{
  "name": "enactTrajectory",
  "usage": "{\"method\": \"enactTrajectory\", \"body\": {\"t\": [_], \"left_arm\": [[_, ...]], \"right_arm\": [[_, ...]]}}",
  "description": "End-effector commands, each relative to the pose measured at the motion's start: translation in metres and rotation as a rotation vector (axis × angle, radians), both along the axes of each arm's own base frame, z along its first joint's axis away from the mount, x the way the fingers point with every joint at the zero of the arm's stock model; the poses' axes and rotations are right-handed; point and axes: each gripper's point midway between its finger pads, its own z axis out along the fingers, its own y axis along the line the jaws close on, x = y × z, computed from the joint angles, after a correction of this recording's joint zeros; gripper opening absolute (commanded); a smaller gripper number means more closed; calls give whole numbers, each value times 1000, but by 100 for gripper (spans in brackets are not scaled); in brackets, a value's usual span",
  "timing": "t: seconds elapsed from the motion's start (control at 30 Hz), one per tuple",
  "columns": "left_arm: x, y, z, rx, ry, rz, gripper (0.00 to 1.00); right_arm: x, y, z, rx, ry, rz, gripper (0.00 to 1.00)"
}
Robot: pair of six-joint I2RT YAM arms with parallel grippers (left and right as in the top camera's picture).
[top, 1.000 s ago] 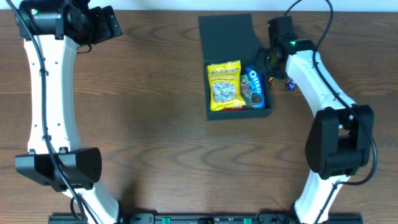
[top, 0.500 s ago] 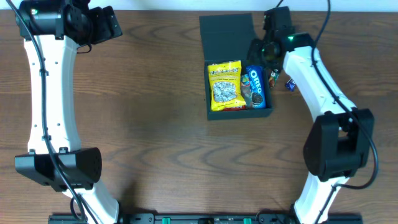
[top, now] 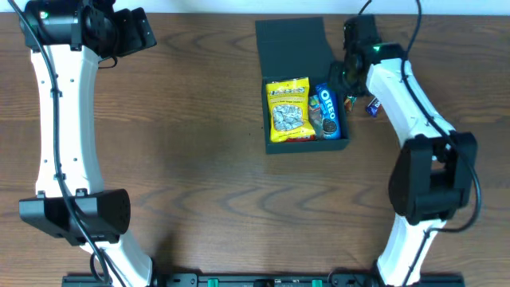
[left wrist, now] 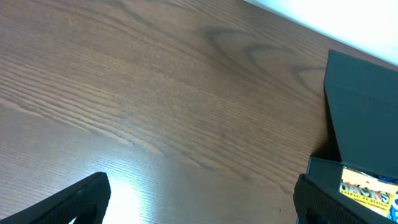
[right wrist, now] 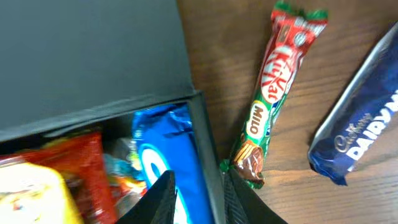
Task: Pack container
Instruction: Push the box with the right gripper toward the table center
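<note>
Matte dark grey-teal rectangular cardboard box (top: pixel 291 49) on brown wooden table (top: pixel 199 159), just right of centre, flap lid open behind. Inside: yellow plastic snack packet (top: pixel 288 108) left, blue plastic Oreo packet (top: pixel 325 112) right, side by side. Red-green foil KitKat bar (right wrist: pixel 273 93) on table just right of box; blue foil Dairy Milk bar (right wrist: pixel 357 124) farther right.

Dark grey-teal container (top: pixel 291 44) — flap open

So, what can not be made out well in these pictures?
- Red packet: right wrist view, mostly under the yellow packet.
- Cadbury bar: right wrist view, cut off by the right edge.
- Right gripper: only fingertips show, astride the container wall; grip unclear.
- Left gripper: left wrist view, mostly cut off by bottom edge.
</note>
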Motion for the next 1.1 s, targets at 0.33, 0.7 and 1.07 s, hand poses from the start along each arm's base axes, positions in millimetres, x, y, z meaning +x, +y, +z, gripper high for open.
{"method": "enactTrajectory", "body": {"t": [0.33, 0.7, 1.07], "left_arm": [[0, 3, 9, 5, -23, 11, 95], [-1, 3, 9, 5, -22, 10, 95], [-4, 3, 6, 10, -3, 3, 95]], "right_arm": [[-10, 15, -27, 21, 75, 50, 1], [-30, 93, -27, 16, 78, 219, 1], [-51, 121, -30, 45, 126, 148, 1]]}}
